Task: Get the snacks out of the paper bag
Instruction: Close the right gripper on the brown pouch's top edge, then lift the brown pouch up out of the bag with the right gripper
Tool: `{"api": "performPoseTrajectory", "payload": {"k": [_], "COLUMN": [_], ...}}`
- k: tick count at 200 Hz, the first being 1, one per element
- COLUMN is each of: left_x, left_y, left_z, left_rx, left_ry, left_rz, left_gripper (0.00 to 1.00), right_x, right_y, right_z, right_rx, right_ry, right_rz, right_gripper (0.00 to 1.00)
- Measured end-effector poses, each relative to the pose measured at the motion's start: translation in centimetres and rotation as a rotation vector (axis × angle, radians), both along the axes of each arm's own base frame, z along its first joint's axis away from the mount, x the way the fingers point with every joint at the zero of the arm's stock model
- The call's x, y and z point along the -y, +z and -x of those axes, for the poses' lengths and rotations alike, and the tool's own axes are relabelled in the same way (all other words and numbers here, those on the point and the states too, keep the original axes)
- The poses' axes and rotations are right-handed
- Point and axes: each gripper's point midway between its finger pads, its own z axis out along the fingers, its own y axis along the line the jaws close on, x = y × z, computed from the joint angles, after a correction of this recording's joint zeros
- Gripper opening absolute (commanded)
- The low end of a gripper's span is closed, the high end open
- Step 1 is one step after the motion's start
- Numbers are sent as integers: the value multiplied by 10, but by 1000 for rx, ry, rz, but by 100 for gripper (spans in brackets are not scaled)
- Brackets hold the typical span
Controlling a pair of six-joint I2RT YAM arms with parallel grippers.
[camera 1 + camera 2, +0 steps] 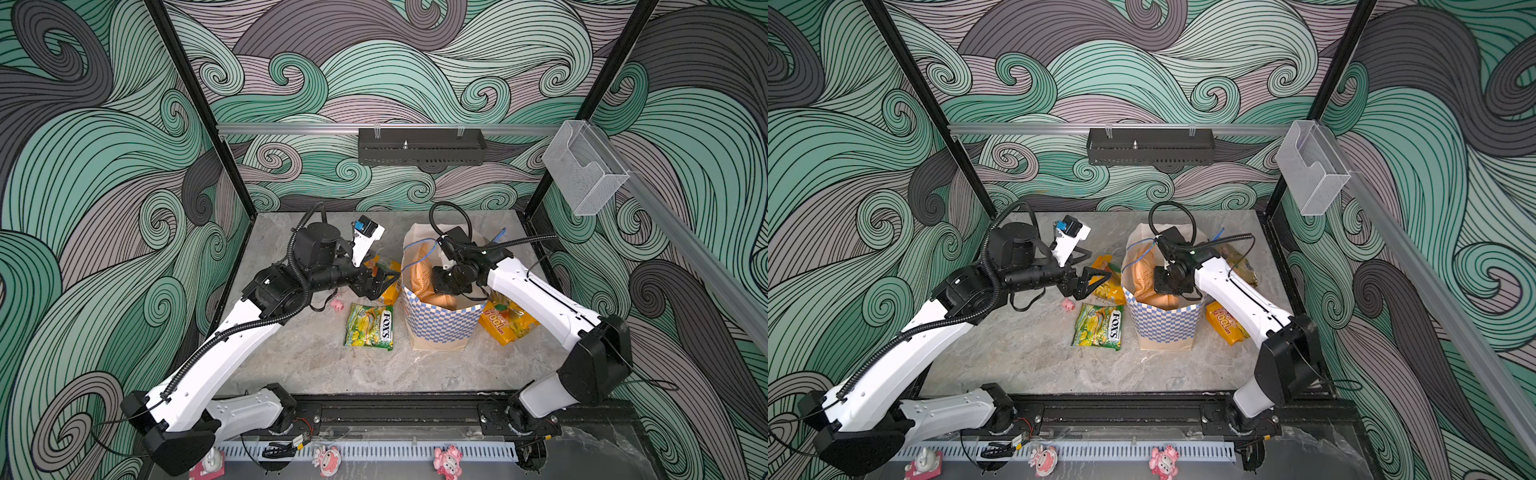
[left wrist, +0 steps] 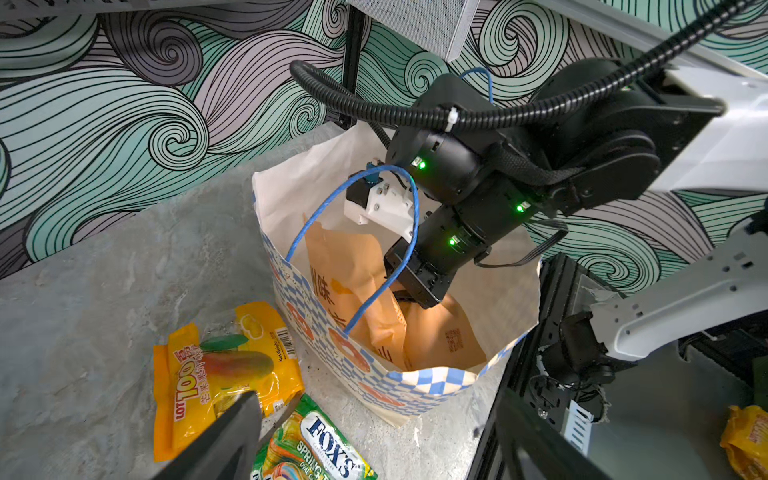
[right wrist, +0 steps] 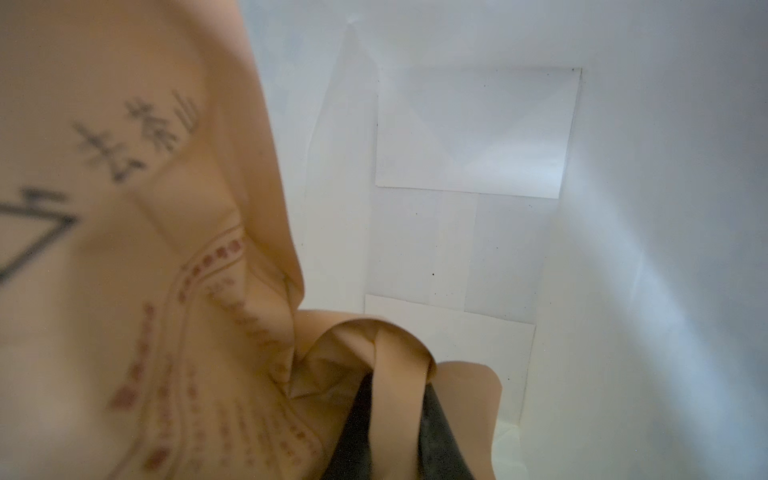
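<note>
Your right gripper (image 3: 397,399) has its fingers (image 3: 353,428) clamped on a folded edge of the tan-orange packet (image 3: 124,249), with the fold squeezed flat between the two dark pads. That packet sits deep inside the paper bag (image 1: 440,332), the bag's white inner walls all around it. Your wrist is dipped through the bag's mouth, and one blue cord handle (image 2: 374,232) arches in front of it in the left wrist view. The bag stands upright on the marble tabletop (image 1: 311,365).

On the other side, your left gripper (image 1: 384,284) is spread wide and holds nothing. Its fingers (image 2: 224,440) hang over an orange-yellow packet (image 2: 224,374) lying flat right beside the bag's left wall. I can't tell whether they touch it.

The FOX'S packet (image 1: 370,326) lies flat on the table in front of that one, just left of the bag's base. A second orange-yellow packet (image 1: 505,326) lies at the bag's right side, partly under your right arm. The tiny pink pig (image 1: 337,306) sits just off the FOX'S packet's far left corner.
</note>
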Motion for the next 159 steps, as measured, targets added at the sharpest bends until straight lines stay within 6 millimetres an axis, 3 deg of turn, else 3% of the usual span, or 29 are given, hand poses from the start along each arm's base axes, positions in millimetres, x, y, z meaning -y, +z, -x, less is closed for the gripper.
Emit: {"api": "performPoseTrajectory", "payload": {"k": [30,93,159], "left_x": [16,57,51], "left_y": [-3,-26,-42], "left_z": [-10,-32,-35], "left_rx": [-47,-103,-59], "left_ry": [-14,-117,-119], "left_rz": [43,55,-37], "left_gripper": [85,74,52], "right_x": [0,-3,-1], "right_y": [11,11,17], "right_z": [1,2,-2], "right_rx": [27,20,31], "right_ry": [-2,5,-5], "right_rz": [-22,-39,-47], "right_gripper": [0,0,0]}}
